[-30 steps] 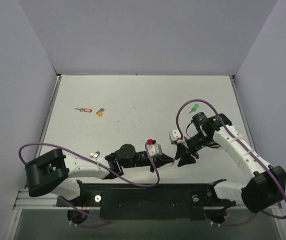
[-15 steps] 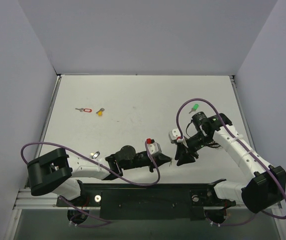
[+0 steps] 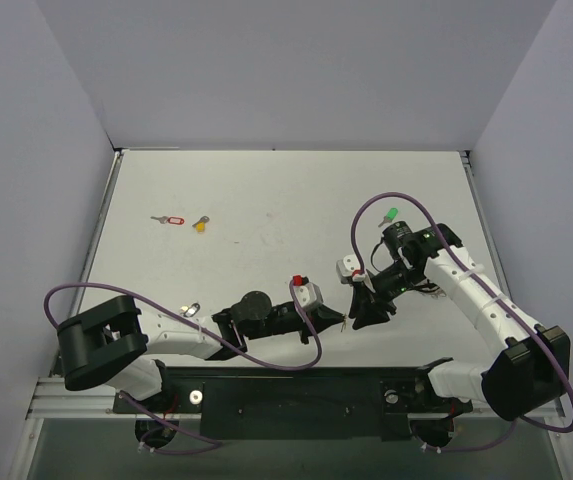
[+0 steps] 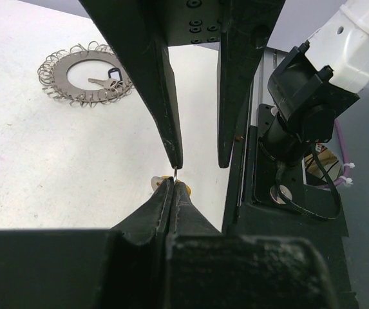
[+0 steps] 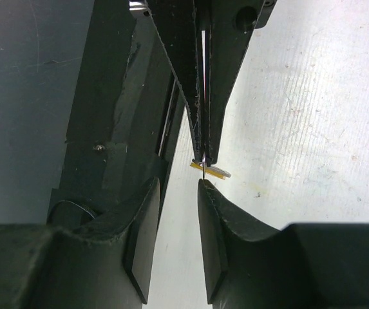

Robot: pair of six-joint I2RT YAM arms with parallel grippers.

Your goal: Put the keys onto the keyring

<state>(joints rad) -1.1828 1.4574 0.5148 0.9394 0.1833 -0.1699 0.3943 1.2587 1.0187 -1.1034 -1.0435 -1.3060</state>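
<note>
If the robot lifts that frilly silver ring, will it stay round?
Probably yes. The keyring looks like a solid flat band with small wire loops around its edge, so it would likely keep its shape. It lies thin and flat, so it is probably light but hard to pinch.

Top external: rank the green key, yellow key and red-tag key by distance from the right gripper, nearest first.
From the right gripper:
1. green key, far side, on the right.
2. yellow key, far left.
3. red-tag key, just left of the yellow one.
</note>
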